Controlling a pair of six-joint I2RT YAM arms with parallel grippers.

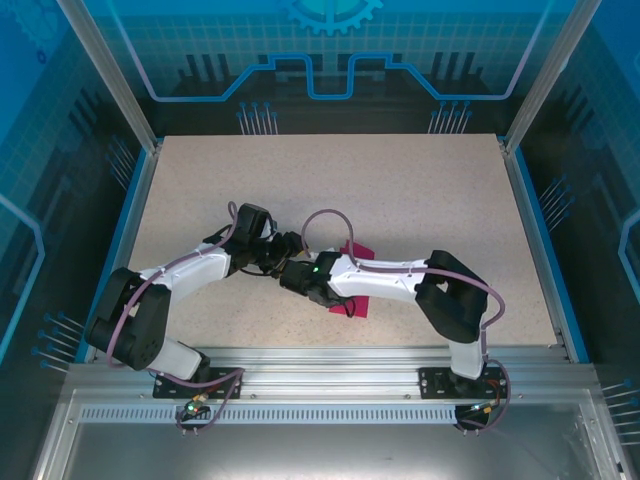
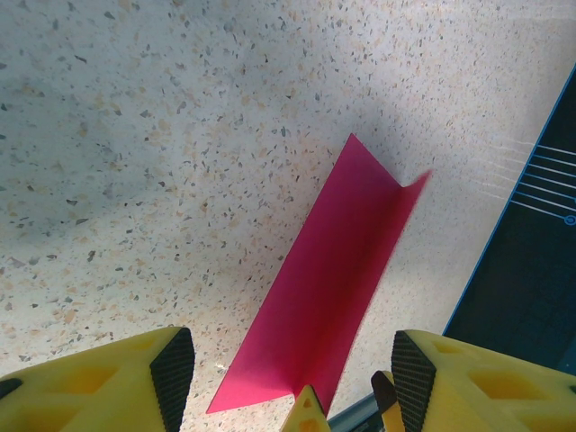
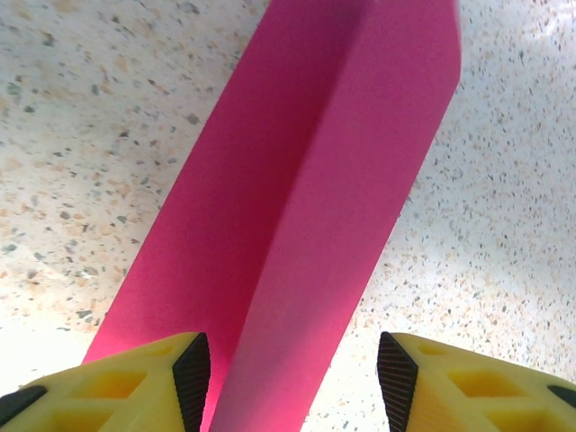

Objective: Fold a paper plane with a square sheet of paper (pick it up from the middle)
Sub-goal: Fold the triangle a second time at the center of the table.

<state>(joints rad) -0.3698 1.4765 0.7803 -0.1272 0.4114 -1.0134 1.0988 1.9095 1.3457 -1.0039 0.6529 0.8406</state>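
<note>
The square sheet of paper (image 3: 306, 180) is magenta-pink and folded once lengthwise, its crease lying low like a valley on the speckled table. My right gripper (image 3: 292, 369) is open, one black pad on each side of the crease, and the left half of the sheet runs under its left finger. My left gripper (image 2: 292, 360) is open too, facing the sheet (image 2: 328, 270) end-on, with the right gripper's yellow fingertips (image 2: 308, 412) between its fingers. From above, both grippers (image 1: 283, 255) (image 1: 322, 295) meet at mid-table, and the right arm covers most of the sheet (image 1: 357, 250). The paper plane is not yet made.
The beige speckled table (image 1: 400, 190) has blue side rails (image 1: 530, 230) and a metal rail along the near edge (image 1: 330, 362). In the left wrist view a blue table edge (image 2: 504, 243) and a dark drop lie just right of the sheet.
</note>
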